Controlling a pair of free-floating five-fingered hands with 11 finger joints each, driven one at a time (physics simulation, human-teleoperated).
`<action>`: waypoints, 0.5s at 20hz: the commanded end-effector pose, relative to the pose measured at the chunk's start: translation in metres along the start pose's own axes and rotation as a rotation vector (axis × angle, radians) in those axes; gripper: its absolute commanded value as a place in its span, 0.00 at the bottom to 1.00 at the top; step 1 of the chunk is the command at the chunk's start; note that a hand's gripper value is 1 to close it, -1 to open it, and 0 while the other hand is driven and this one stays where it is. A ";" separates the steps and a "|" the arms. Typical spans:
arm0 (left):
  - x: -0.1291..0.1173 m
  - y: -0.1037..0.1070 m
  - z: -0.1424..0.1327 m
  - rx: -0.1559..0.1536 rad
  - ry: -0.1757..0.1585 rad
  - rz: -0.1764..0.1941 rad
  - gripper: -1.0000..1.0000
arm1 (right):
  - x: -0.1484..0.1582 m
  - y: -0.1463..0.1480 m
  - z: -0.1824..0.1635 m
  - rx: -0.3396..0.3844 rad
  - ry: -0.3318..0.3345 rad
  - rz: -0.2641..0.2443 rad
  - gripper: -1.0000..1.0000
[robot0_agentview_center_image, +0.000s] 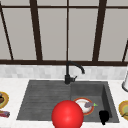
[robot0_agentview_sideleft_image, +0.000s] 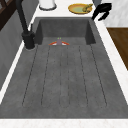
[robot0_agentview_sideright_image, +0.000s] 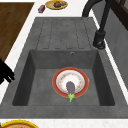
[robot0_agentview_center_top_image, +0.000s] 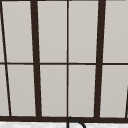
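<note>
My right hand (robot0_agentview_center_image: 103, 117) hovers over the front right corner of the sink basin (robot0_agentview_center_image: 107, 100), fingers relaxed and holding nothing. It shows in the left side view as a hand (robot0_agentview_sideleft_image: 101, 11) above the counter edge, next to a yellow plate (robot0_agentview_sideleft_image: 80, 8), and in the right side view as a hand (robot0_agentview_sideright_image: 5, 72) at the left border. A red-rimmed plate (robot0_agentview_sideright_image: 70, 82) lies in the basin with a purple eggplant (robot0_agentview_sideright_image: 70, 87) on it. A large red ball (robot0_agentview_center_image: 67, 114) stands in front of the sink's front edge.
A black faucet (robot0_agentview_center_image: 68, 72) rises behind the sink. The ribbed drainboard (robot0_agentview_sideleft_image: 62, 80) takes the sink's left half. A yellow plate (robot0_agentview_center_image: 123, 108) and a white vessel (robot0_agentview_center_image: 125, 83) stand on the right counter. On the left are a plate with brown food (robot0_agentview_sideright_image: 56, 4) and a small red item (robot0_agentview_sideright_image: 41, 9).
</note>
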 end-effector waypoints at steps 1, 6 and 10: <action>-0.002 0.003 0.002 -0.035 0.111 0.013 0.00 | 0.000 0.000 0.000 0.000 0.000 0.000 0.50; 0.001 0.003 -0.005 -0.038 0.046 0.006 0.00 | 0.000 0.000 0.000 0.000 0.000 0.000 0.50; 0.001 0.005 -0.003 -0.129 0.128 0.033 0.00 | 0.000 0.000 0.000 0.000 0.000 0.000 0.50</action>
